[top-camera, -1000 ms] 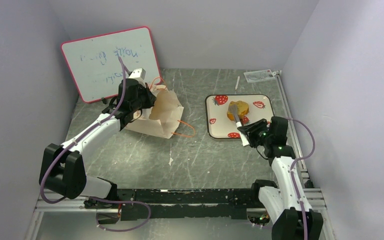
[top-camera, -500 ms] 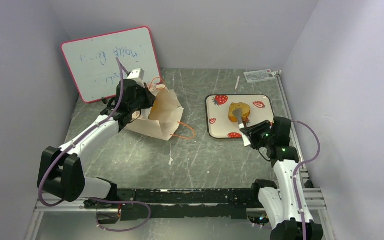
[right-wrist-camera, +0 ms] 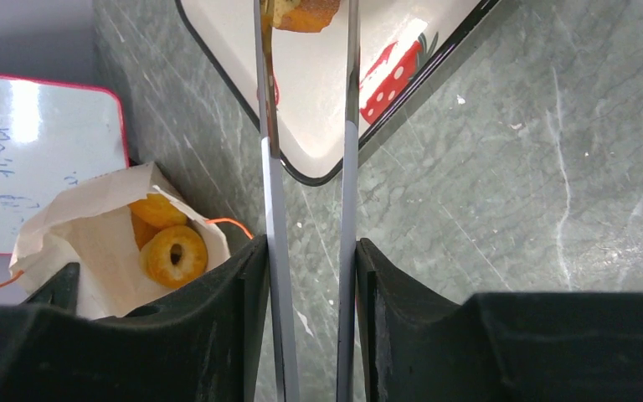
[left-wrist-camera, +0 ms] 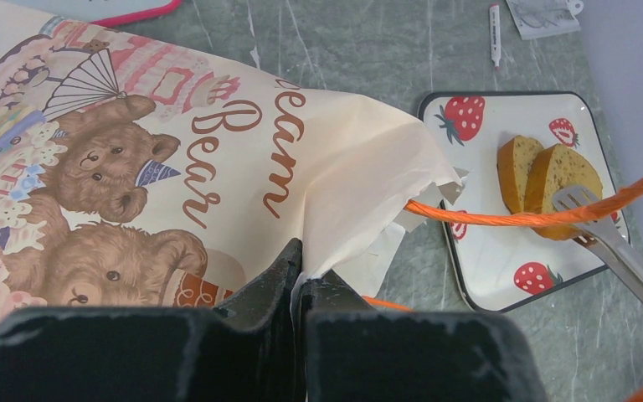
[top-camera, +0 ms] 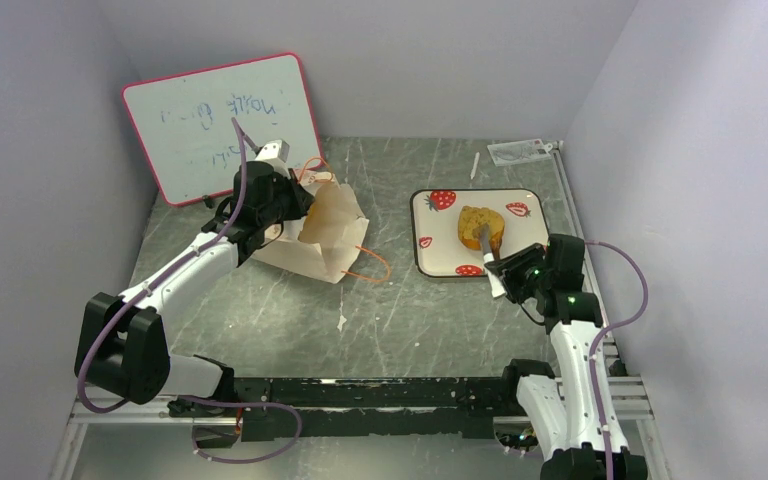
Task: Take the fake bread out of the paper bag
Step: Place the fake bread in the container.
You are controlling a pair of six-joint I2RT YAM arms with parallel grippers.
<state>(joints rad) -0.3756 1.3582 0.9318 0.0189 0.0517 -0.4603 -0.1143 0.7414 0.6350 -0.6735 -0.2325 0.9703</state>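
The paper bag point(top-camera: 325, 232) lies on its side at the left, mouth towards the right. My left gripper point(top-camera: 295, 205) is shut on its upper edge point(left-wrist-camera: 301, 264) and holds the mouth open. In the right wrist view the bag point(right-wrist-camera: 92, 243) shows an orange ring bagel point(right-wrist-camera: 173, 255) and another orange piece point(right-wrist-camera: 157, 211) inside. Two slices of brown speckled loaf lie on the strawberry tray point(top-camera: 438, 262). My right gripper point(top-camera: 508, 275) holds metal tongs point(right-wrist-camera: 270, 167), whose tips rest at the loaf slices point(top-camera: 480, 225).
A pink-framed whiteboard point(top-camera: 222, 125) leans against the back left wall. A white marker point(top-camera: 475, 165) and a clear packet point(top-camera: 520, 150) lie at the back right. The bag's orange cord handle point(top-camera: 370, 265) lies on the table towards the tray.
My right gripper has drawn a little to the right and towards me, and the tongs' tips have slid along the bread on the tray. My left gripper has hardly moved.
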